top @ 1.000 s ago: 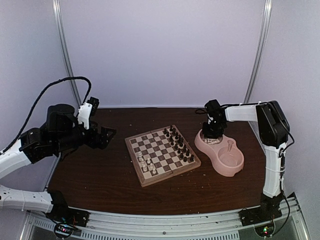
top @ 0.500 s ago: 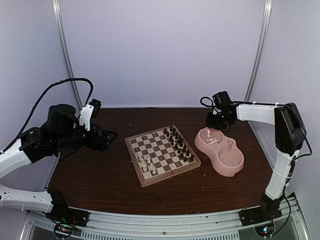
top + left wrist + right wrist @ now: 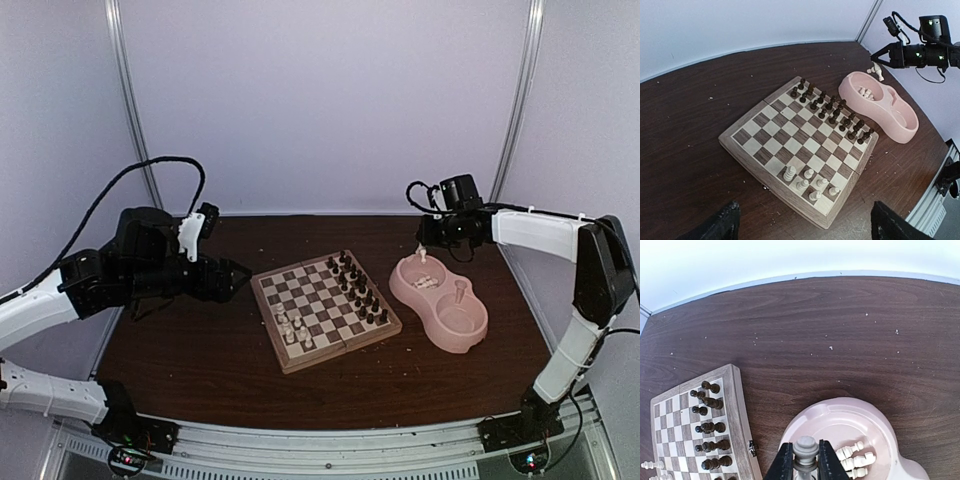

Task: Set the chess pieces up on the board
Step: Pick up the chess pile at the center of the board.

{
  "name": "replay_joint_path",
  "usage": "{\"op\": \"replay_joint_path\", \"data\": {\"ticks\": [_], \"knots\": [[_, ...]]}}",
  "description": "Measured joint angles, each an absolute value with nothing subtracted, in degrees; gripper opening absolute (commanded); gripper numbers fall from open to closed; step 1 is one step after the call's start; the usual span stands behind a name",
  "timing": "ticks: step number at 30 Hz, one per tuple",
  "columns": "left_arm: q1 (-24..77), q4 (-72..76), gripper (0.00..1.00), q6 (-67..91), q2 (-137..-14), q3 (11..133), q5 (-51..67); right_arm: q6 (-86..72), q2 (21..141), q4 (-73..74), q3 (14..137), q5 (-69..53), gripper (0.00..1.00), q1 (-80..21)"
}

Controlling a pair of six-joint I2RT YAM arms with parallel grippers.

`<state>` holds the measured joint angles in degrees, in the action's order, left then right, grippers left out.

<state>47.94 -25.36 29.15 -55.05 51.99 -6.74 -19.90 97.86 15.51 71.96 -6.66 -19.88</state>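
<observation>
Left wrist view, nearest first: the left gripper (image 3: 805, 229) shows only two dark fingertips at the bottom edge, spread wide with nothing between them. Below them is the dark wooden table (image 3: 685, 150), flecked with pale crumbs. Just beyond lies the board (image 3: 785, 135), a square of light and dark brown checks with a pale wood border and a centre seam. A few cream chess pieces (image 3: 809, 174), small turned figurines, stand upright at its near corner. Two rows of dark pieces (image 3: 832, 110) line its far side. Beside the board on the right sits a smooth pink double bowl (image 3: 900, 125), with more cream pieces lying in its far compartment. Over that compartment the right gripper (image 3: 805, 462) is pinched tight on one knob-topped chess piece (image 3: 805, 450).
</observation>
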Motion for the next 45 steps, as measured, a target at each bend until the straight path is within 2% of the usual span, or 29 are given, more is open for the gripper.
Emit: {"op": "replay_joint_path", "data": {"ticks": [7, 21, 29, 38, 45], "knots": [[47.9, -25.3, 0.91, 30.3, -59.6, 53.8, -2.5, -19.2, 97.1, 13.6, 68.0, -11.2, 0.16, -19.9], [47.9, -18.9, 0.91, 23.7, -63.6, 55.9, 10.0, -22.1, 88.4, 10.7, 65.2, -34.2, 0.16, -19.9], [47.9, -4.8, 0.93, 16.6, -65.7, 52.3, 14.6, -27.6, 83.3, 10.7, 62.7, -43.3, 0.17, -22.8], [47.9, 10.1, 0.9, 8.3, -71.9, 49.7, 21.3, -32.3, 79.4, 11.0, 62.7, -46.0, 0.17, -30.2], [47.9, 17.3, 0.78, 3.9, -74.1, 48.3, 25.0, -36.2, 79.4, 10.5, 63.3, -46.4, 0.17, -35.9]]}}
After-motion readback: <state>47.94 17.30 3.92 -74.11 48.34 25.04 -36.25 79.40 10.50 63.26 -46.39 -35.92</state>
